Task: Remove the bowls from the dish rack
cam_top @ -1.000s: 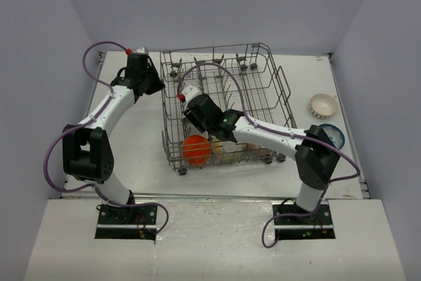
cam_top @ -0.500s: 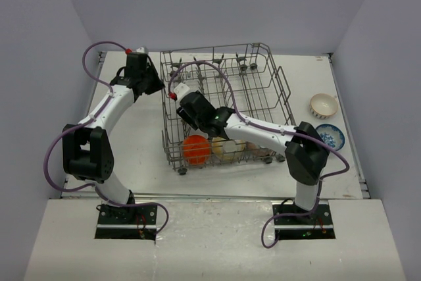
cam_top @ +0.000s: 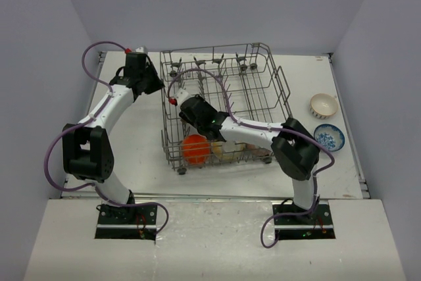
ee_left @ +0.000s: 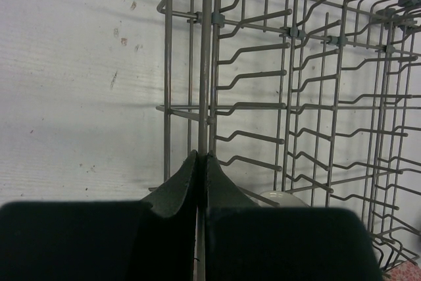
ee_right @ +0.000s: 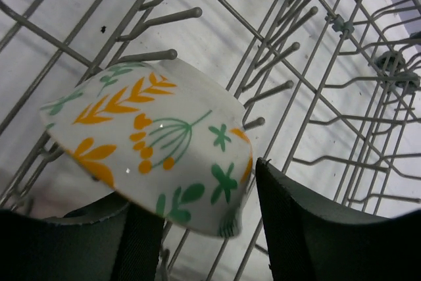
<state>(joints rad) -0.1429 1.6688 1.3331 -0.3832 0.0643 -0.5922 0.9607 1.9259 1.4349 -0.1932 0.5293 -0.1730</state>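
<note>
White bench [cam_top: 135, 146] fills the overhead view, with the dish rack [cam_top: 285, 90] at its centre, an orange bowl [cam_top: 196, 149] in its near-left corner, and a whitish bowl [cam_top: 323, 104] and a blue-patterned bowl [cam_top: 328, 137] out on the right. From the left wrist, the left end effector [ee_left: 202, 160] is pressed together on the rack's rim wire. From the right wrist, the right end effector [ee_right: 191, 192] is spread, with a floral bowl [ee_right: 151, 136] tilted on the tines between its fingers.

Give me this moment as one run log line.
left gripper shut on dish rack rim | right gripper straddling floral bowl in rack, grip unconfirmed | white bowl, blue-patterned bowl out on table
</note>
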